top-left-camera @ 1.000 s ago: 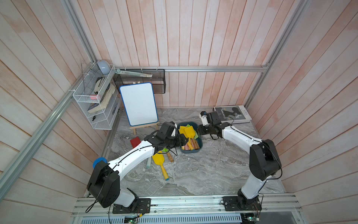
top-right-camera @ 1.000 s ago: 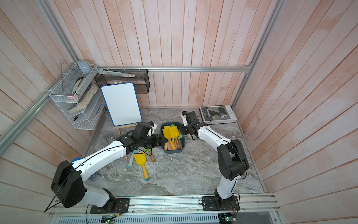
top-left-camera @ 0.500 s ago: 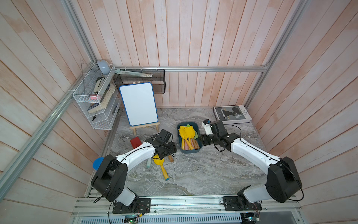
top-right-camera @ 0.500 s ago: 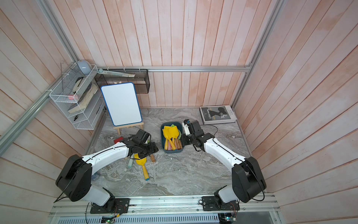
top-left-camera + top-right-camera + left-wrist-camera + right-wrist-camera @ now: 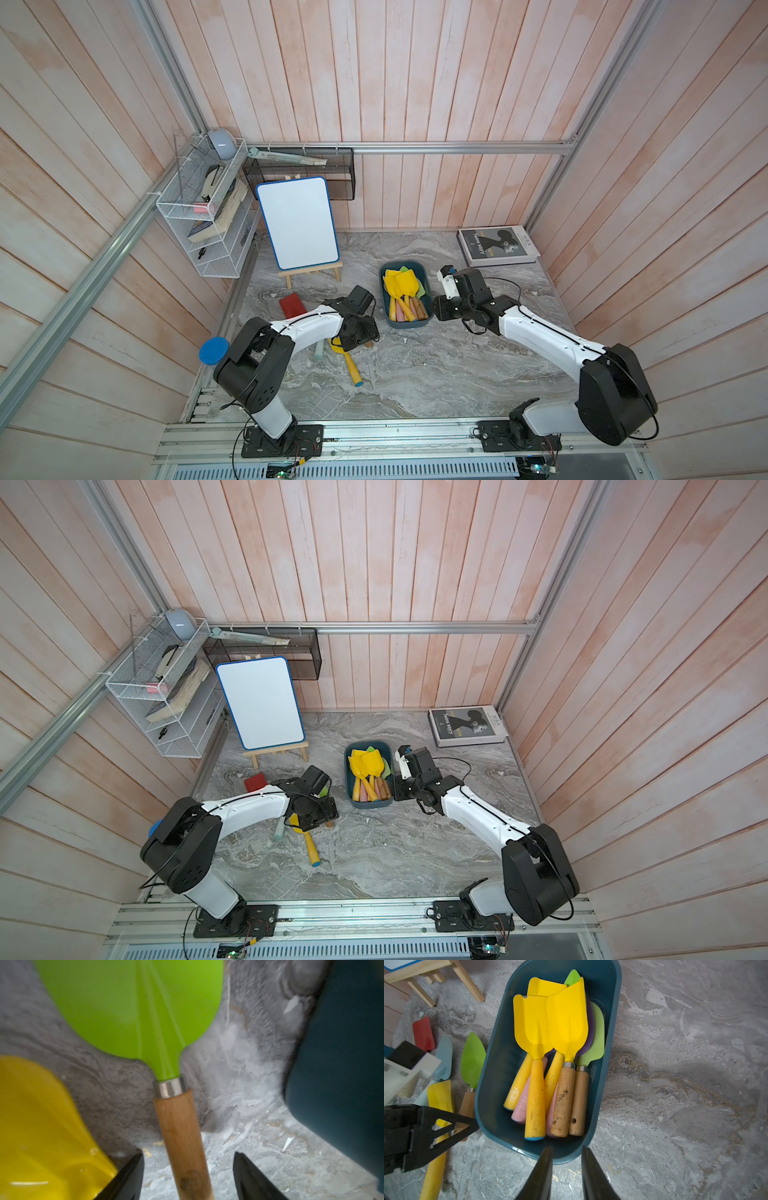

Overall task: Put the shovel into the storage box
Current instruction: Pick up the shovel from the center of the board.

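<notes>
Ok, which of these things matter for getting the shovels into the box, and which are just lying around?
For the job: storage box, loose green shovel, loose yellow shovel, loose pale blue shovel, left gripper.

Just lying about: whiteboard, book, wire rack, mesh basket, blue disc.

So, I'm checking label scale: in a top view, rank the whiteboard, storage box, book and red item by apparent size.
1. whiteboard, clearly largest
2. storage box and book: too alike to rank
3. red item, smallest

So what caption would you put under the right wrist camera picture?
Right gripper hovers by the storage box, already packed with shovels; more lie on the table outside.
</notes>
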Motion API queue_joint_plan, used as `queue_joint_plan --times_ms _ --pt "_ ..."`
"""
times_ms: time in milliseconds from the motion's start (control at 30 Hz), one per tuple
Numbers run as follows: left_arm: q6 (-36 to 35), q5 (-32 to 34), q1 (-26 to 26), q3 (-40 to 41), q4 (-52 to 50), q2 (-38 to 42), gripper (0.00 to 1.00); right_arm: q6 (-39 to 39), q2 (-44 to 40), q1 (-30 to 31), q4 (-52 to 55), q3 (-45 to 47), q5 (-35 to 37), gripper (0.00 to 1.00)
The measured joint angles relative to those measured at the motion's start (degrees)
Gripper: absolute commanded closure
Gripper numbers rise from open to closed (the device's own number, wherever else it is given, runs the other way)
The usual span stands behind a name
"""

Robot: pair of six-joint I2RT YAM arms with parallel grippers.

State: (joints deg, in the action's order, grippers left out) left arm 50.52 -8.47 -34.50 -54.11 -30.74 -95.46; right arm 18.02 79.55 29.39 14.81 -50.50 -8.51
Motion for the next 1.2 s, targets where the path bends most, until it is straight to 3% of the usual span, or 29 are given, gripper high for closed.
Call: queue_joint_plan --times_ms 433,533,700,900,1200 --pt "0.5 1.3 -1.1 -1.8 -0.1 -2.1 0.38 1.0 -3.5 0.0 -0.3 3.0 0.0 0.73" --pt "0.8 1.5 -1.2 -1.9 -0.3 -2.2 0.43 1.2 -3.7 0.0 -0.5 3.1 0.0 0.74" --pt "1.4 2.1 -1.1 -1.9 -0.3 -2.7 0.66 1.4 -4.2 0.0 -1.4 4.0 -0.3 0.74" --pt "1.8 2.6 -1.2 -1.8 0.1 -3.0 0.85 1.4 -4.2 0.0 -1.5 4.4 -0.4 0.75" --pt "1.8 3.0 -1.2 -2.1 -0.3 -3.0 0.87 1.5 -4.2 0.0 -1.6 4.4 -0.6 0.75"
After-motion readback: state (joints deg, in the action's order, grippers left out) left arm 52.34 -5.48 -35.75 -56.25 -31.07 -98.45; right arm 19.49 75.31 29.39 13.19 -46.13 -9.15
